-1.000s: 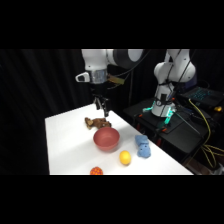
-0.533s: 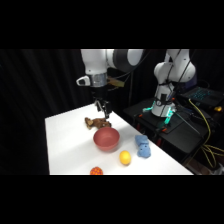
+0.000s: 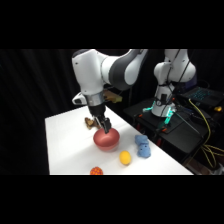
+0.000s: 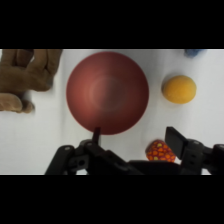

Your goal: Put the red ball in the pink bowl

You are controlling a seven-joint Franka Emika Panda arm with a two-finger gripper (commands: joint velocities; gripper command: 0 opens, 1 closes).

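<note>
The pink bowl (image 3: pixel 107 140) sits mid-table, upright and with nothing inside it (image 4: pixel 107 92). The red ball (image 3: pixel 96 171), bumpy and speckled, rests on the table at the front edge, in front of the bowl; in the wrist view it (image 4: pixel 160 151) lies beside the bowl's rim, partly hidden by the linkage. My gripper (image 3: pixel 104 126) hangs just above the bowl's back rim. In the wrist view my gripper (image 4: pixel 137 137) is open with nothing held.
A yellow ball (image 3: pixel 125 158) lies right of the bowl, and a blue toy (image 3: pixel 142 146) beyond it. A brown stuffed toy (image 3: pixel 90 121) lies behind the bowl, at the left (image 4: pixel 25 75) in the wrist view. Dark equipment with cables stands right of the table.
The gripper has come lower and nearer the front, from above the brown toy to the bowl's back rim. The toys have not moved.
</note>
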